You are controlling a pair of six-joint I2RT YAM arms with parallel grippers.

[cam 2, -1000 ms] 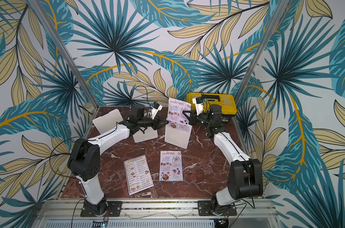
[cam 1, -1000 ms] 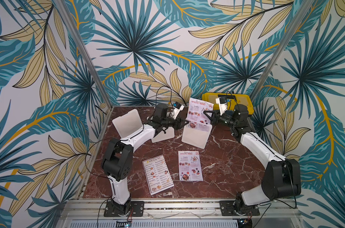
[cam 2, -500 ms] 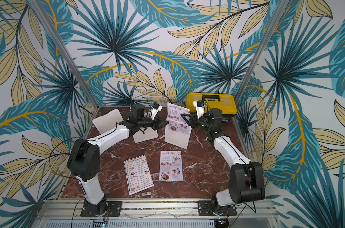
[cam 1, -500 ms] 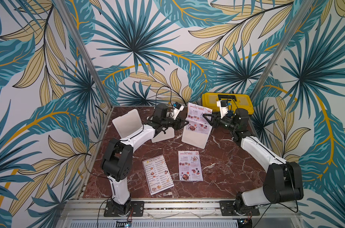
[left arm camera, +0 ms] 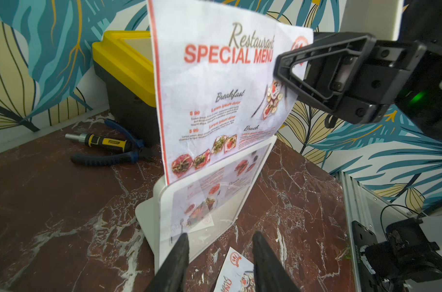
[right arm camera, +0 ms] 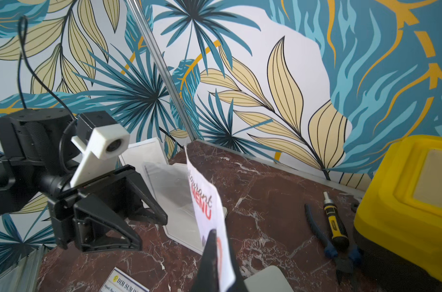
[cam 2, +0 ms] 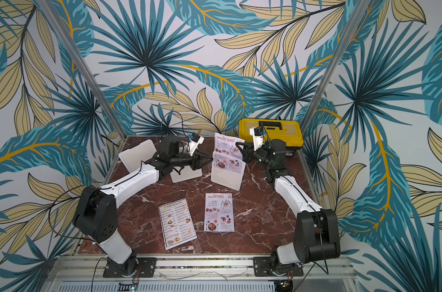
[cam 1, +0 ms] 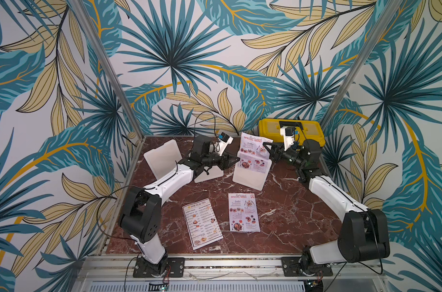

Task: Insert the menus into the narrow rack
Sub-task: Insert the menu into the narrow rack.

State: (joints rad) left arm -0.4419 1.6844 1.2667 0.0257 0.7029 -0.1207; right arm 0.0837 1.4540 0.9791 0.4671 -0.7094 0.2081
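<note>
While right end effector (right arm camera: pixel 218 255) pinched the menu (left arm camera: pixel 214 101) half-seated in the rack (left arm camera: pixel 161 209) below, left end effector (left arm camera: pixel 220 236) hung part-open, empty; pressing down seemed next.

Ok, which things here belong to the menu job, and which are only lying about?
For the job: SPECIAL MENU sheet pinched by the right gripper, partly in a clear rack; flat SPECIAL MENU; DIM SUM INN menu; middle rack; corner rack.
Lying about: yellow toolbox; pliers; screwdriver.
</note>
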